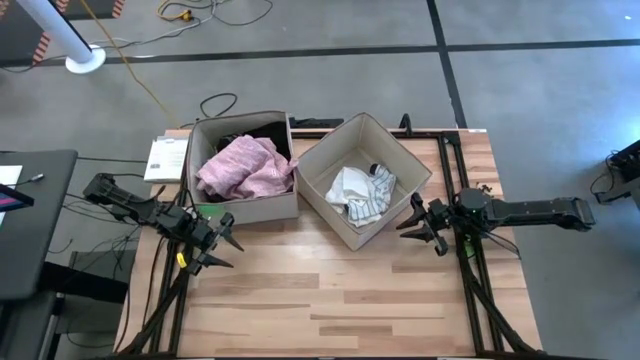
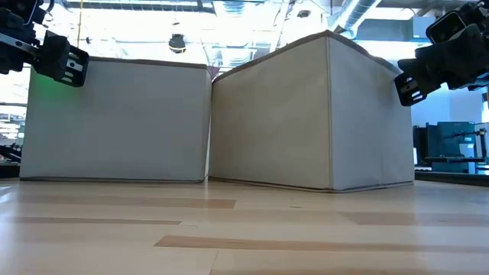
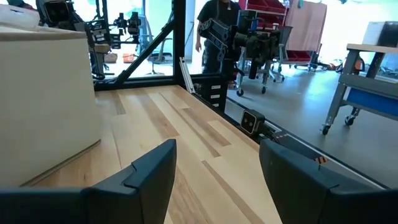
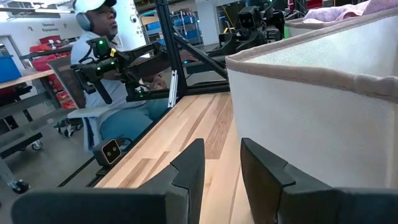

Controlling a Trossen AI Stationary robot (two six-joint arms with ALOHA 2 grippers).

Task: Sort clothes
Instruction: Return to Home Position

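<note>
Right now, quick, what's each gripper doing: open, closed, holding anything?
Left gripper: open, holding nothing.
Right gripper: open, holding nothing.

Legible text on the wall: "General Equipment".

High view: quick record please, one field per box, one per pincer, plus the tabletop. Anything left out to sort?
left box: pink garment on top, dark piece behind it
right box: white-grey pieces inside
left pincer: open, empty, raised off the wood just in front of the left box
right pincer: open, empty, raised beside the right box
table: no clothes seen on the wood outside the boxes
</note>
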